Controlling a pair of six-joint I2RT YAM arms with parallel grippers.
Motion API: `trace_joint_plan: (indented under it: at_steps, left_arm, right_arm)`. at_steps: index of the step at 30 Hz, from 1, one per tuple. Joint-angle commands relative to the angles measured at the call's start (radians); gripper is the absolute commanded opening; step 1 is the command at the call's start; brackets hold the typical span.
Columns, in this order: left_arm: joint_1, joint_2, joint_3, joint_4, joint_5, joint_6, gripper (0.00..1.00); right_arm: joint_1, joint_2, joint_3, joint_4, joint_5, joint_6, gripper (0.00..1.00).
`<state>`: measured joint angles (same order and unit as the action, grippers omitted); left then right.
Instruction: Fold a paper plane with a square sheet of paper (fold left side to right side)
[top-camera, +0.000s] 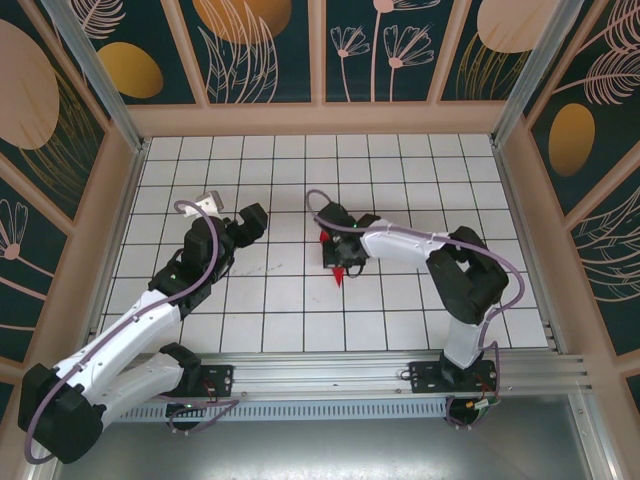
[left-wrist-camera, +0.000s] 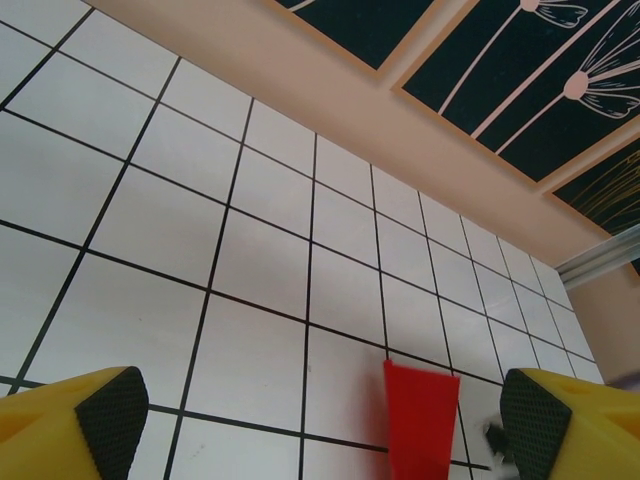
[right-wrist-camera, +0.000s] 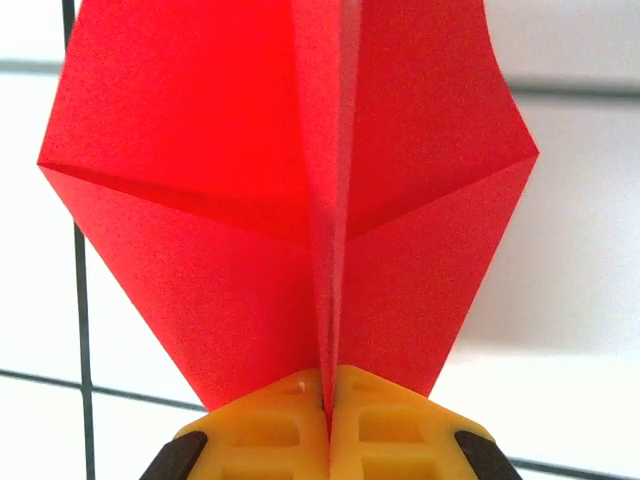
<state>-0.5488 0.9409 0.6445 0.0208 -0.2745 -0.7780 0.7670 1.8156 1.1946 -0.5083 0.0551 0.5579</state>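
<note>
Right jaws: pressed together on the paper plane (right-wrist-camera: 290, 180), with its middle fold pinched between the yellow fingers (right-wrist-camera: 390, 435).
Left jaws: wide apart, with bare table between the two yellow, black-padded fingers (left-wrist-camera: 100, 415).
Right gripper (top-camera: 344, 262): near the middle of the table (top-camera: 400, 170) and pointing almost straight down. In the wrist view (right-wrist-camera: 330, 420) the fingers meet along one thin seam where the paper enters.
Left gripper (top-camera: 256, 218): over the left half of the table, level with the middle rows of tiles and well apart from the right gripper. In its own view (left-wrist-camera: 325, 425) it looks along the tiles toward the far wall.
Paper plane: bright red and creased, near the middle of the table (top-camera: 340, 273). Seen from the right wrist, two flaps spread left and right of a sharp central ridge, each with a slanting crease. From the left wrist it shows as a blurred red strip (left-wrist-camera: 420, 420) just inside the right-hand finger. Whether its lower tip touches the table I cannot tell.
Table: white tiles with thin black lines.
Walls (top-camera: 260, 45): dark panels with pale plant drawings, standing round the far and side edges of the table.
</note>
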Motion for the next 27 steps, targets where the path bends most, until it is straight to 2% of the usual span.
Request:
trace_joint_plan:
  at_steps: [1,5,11,17,27]
  left_arm:
    - [0.004,-0.012,-0.012,-0.013,-0.014,0.023,0.93]
    - [0.004,-0.010,-0.018,-0.015,-0.001,0.036,0.98]
    - [0.004,0.000,-0.015,-0.023,0.021,0.049,0.98]
    - [0.005,0.006,-0.011,-0.028,0.029,0.055,0.98]
    - [0.004,0.024,-0.005,-0.027,0.040,0.058,0.98]
  right_arm:
    - [-0.090,0.012,0.100,-0.047,0.016,-0.100,0.00]
    - [-0.211,0.122,0.259,-0.098,0.003,-0.186,0.00]
    - [-0.306,0.296,0.509,-0.180,-0.034,-0.263,0.00]
    - [-0.335,0.414,0.685,-0.275,-0.035,-0.309,0.00]
    - [-0.340,0.502,0.755,-0.323,-0.068,-0.315,0.00]
